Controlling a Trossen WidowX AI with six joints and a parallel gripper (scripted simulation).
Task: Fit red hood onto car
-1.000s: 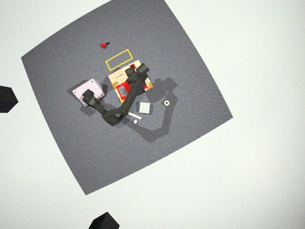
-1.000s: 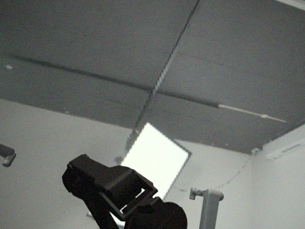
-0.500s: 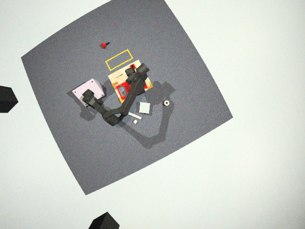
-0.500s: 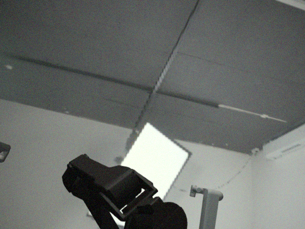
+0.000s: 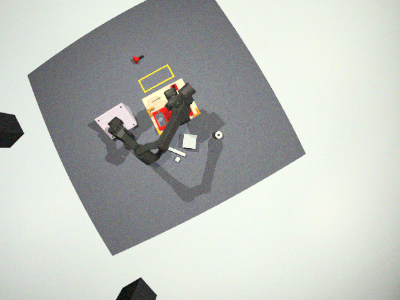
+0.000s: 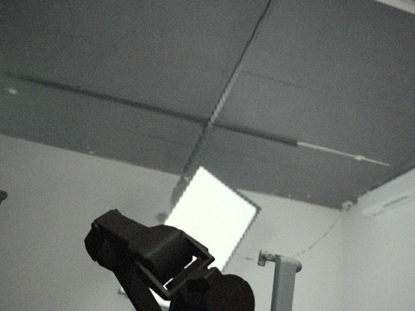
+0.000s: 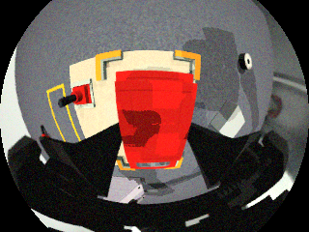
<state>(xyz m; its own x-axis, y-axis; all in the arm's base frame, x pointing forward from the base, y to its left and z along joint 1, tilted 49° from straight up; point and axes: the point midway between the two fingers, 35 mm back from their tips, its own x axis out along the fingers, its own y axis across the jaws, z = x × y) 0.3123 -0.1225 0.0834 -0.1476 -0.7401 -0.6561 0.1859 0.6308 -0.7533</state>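
1 arm (image 5: 172, 126) (image 6: 157, 247), 2 red/blk pcs (image 5: 136, 59) (image 5: 174, 86) (image 7: 82, 95) (image 7: 43, 135), 1 wht ring, 1 yel outline (image 5: 153, 72) (image 7: 55, 88)
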